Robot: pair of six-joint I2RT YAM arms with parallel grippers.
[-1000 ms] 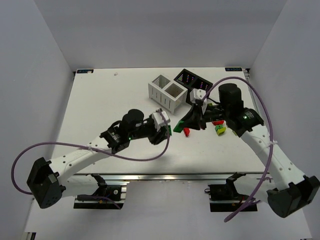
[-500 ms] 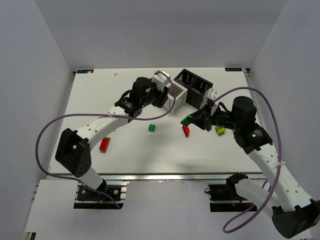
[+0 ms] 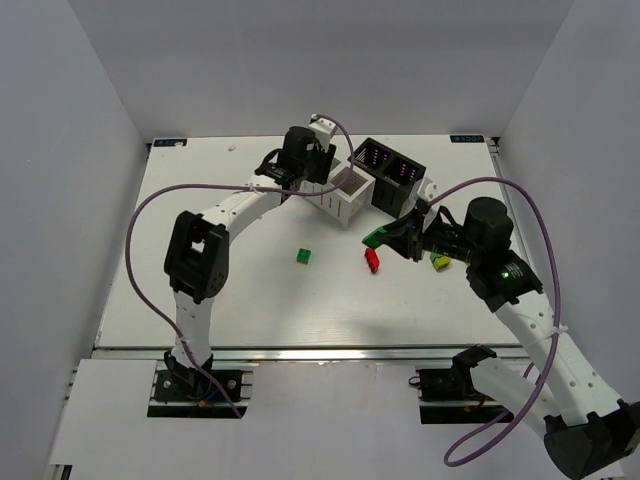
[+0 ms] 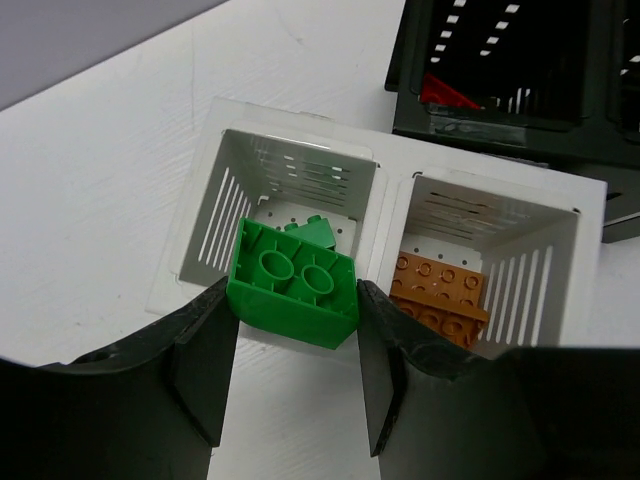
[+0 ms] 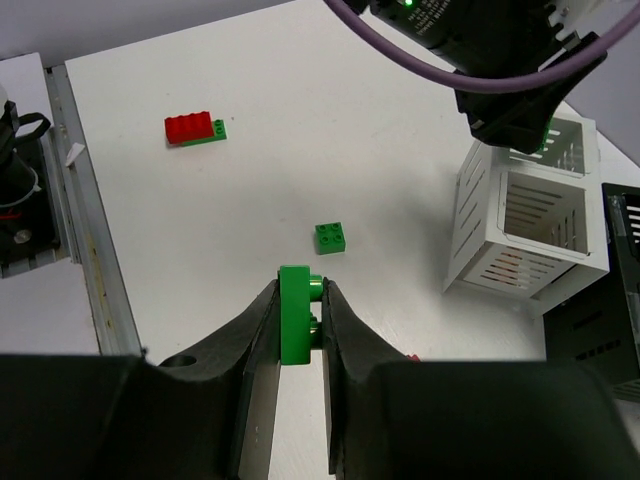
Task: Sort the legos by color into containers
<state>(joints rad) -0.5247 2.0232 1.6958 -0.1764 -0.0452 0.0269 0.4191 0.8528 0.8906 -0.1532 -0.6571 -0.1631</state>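
Note:
My left gripper (image 4: pixel 295 300) is shut on a green lego (image 4: pixel 293 285) and holds it, hollow side up, over the left cell of the white container (image 4: pixel 392 195). Another green lego (image 4: pixel 315 232) lies in that cell; an orange-brown plate (image 4: pixel 440 295) lies in the right cell. In the top view the left gripper (image 3: pixel 322 170) hangs over the white container (image 3: pixel 338 190). My right gripper (image 5: pixel 298 295) is shut on a flat green lego (image 5: pixel 295 315) above the table, right of centre (image 3: pixel 385 238). The black container (image 3: pixel 390 165) holds a red lego (image 4: pixel 445 92).
On the table lie a small green lego (image 3: pixel 304 256), a red lego (image 3: pixel 372 260) and a yellow-green one (image 3: pixel 440 260) beside my right arm. A red lego on a green one (image 5: pixel 195 130) sits toward the near left. The left arm's cable loops over the table's left half.
My left arm has swung from the middle of the table back to the white container, carrying the green lego. My right arm shifted early on, then held still with its lego.

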